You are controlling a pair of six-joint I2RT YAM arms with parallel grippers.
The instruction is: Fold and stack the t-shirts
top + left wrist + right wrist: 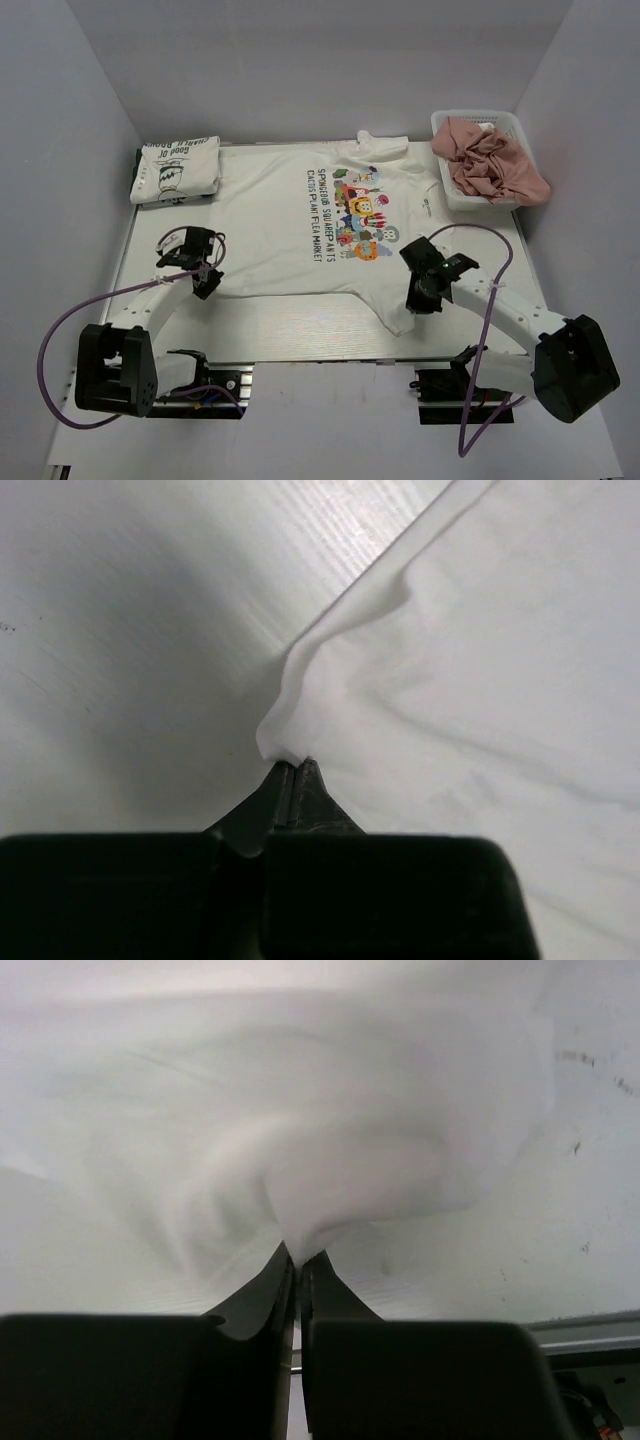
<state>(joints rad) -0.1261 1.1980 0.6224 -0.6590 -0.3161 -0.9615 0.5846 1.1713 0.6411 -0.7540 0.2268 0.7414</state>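
A white t-shirt with a colourful cartoon print (330, 215) lies spread flat across the table, print up. A second white t-shirt with a black line-drawing (176, 170) lies folded at the back left. My left gripper (205, 272) is shut on the spread shirt's near left hem corner; the cloth (300, 705) rises from the fingertips (292, 768). My right gripper (418, 298) is shut on the shirt's near right edge by the sleeve; bunched cloth (330, 1175) stands at the fingertips (300, 1257).
A white basket (446, 186) with crumpled pink cloth (492, 165) stands at the back right. Bare table (300, 325) runs along the near edge. Grey walls close in left, right and back.
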